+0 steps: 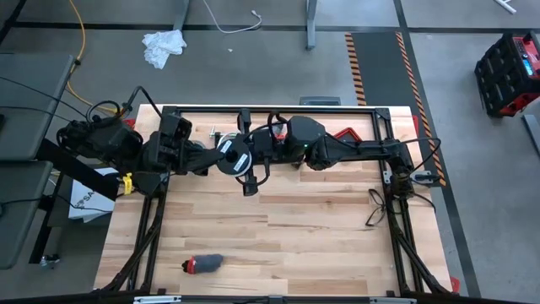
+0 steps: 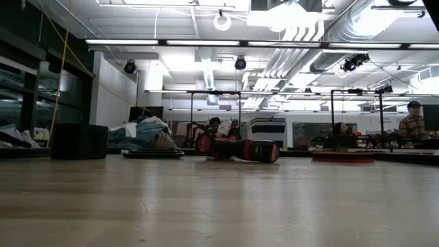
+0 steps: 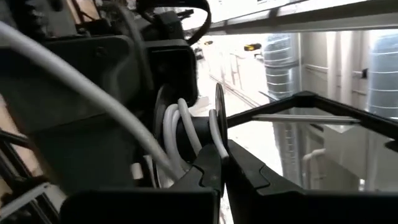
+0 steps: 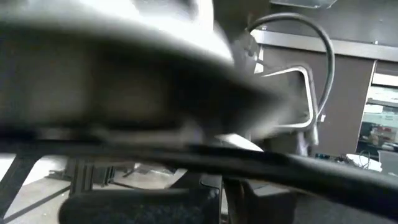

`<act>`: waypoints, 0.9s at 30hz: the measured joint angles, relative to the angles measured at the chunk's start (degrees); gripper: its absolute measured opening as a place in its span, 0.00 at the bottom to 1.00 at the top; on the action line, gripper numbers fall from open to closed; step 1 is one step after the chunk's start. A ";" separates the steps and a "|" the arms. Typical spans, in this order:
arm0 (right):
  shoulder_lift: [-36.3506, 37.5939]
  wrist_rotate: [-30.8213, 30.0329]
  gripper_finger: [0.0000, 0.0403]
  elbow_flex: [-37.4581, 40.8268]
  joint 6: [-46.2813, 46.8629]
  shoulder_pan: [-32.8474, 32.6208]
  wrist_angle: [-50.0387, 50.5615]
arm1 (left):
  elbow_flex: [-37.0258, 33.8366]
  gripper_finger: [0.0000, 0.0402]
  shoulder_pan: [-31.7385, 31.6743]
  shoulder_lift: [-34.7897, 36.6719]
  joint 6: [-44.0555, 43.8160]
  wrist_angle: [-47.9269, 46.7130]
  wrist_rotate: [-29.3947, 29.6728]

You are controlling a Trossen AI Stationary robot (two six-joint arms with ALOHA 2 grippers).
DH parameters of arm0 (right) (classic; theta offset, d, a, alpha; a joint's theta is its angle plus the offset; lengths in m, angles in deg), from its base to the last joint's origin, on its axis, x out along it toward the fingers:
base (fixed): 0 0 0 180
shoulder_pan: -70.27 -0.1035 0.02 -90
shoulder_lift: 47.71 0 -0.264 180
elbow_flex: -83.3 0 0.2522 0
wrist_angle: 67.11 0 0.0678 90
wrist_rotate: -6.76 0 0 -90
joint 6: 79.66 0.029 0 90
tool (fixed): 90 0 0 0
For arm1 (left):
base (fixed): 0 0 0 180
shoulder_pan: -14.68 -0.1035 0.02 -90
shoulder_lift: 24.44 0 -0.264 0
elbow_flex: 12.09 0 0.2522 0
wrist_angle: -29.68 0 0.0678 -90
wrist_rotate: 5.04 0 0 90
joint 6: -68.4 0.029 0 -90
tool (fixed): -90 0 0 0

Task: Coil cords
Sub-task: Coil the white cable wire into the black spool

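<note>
The cords are one thin white cable [image 3: 176, 127], wound in a few turns on the dark core between two round black discs [image 3: 219, 102]. In the high view the disc [image 1: 232, 157] shows two white labels, held up above the far middle of the table. My left gripper [image 1: 213, 160] comes at it from the left and is shut on the cable. My right gripper [image 1: 247, 154] comes from the right and is shut at the disc. A loose length of white cable [image 3: 68, 78] runs back past the left wrist. My left gripper pinches one strand of the white cable [image 3: 217, 144] between its two fingertips, where the strand comes off the core between the discs. The fingers point about level from the table's left. The wound cable and discs hang clear of the table. My right gripper is shut at the disc's right side [image 1: 241, 155], coming level from the table's right. The blurred dark disc [image 4: 124, 43] fills much of the wrist view, and which part the fingers hold cannot be told. The disc stays lifted clear of the table.
A dark grey and red object [image 1: 202, 264] lies near the table's front edge, left of the middle. A black cable bundle [image 1: 377, 207] hangs at the frame's right side. On the floor beyond lie a white cloth [image 1: 164, 46] and a yellow cord [image 1: 80, 34].
</note>
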 joint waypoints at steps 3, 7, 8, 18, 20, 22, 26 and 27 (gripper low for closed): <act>0.02 0.04 0.00 0.00 0.00 0.00 -0.01 | 0.00 0.00 0.01 0.00 1.74 -0.57 0.68; 0.02 -0.25 0.00 0.01 0.00 0.09 -0.03 | 0.00 0.00 -0.01 0.00 0.06 -1.00 -1.02; 0.02 -0.35 0.00 0.01 0.01 0.15 -0.03 | 0.00 0.00 0.09 0.00 -0.56 -1.13 -1.62; 0.81 -0.53 0.00 0.00 0.02 2.04 0.19 | 0.00 0.00 4.05 2.16 -2.90 -7.82 -2.95; 0.87 -0.61 0.00 0.02 0.02 2.26 1.05 | 0.00 0.00 4.53 2.96 -2.93 -10.49 -1.63; 0.97 -0.54 0.00 0.00 0.02 2.47 1.67 | 0.00 0.00 4.85 3.77 -2.91 -12.96 -0.66; 1.58 -0.52 0.00 0.00 0.24 2.47 2.32 | -0.07 0.00 4.96 5.28 -3.21 -18.31 0.65; 1.61 -0.52 0.00 0.00 0.22 2.47 2.36 | -0.07 0.00 4.95 5.71 -3.52 -20.20 0.86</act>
